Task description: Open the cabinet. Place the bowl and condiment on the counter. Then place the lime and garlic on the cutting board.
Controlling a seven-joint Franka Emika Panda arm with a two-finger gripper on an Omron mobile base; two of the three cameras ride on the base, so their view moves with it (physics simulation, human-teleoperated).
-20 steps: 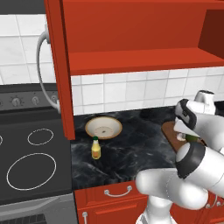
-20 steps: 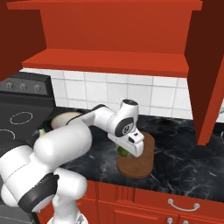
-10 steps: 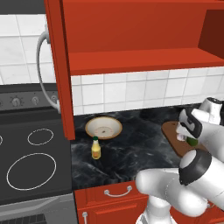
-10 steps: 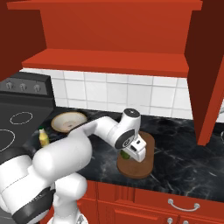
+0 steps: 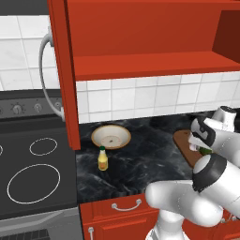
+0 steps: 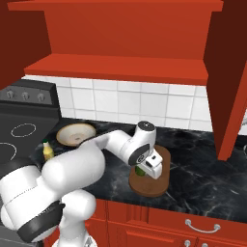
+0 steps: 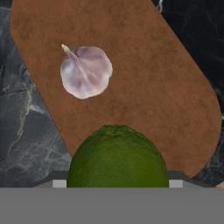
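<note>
Hovering low over the cutting board, the gripper holds the lime between its fingers, jaws spread wide around the fruit. The garlic lies on the board, apart from the lime. The cabinet stands open, its red shelf bare. On the counter, the bowl sits near the tiled wall with the condiment bottle upright just in front of it, beside the stovetop.
</note>
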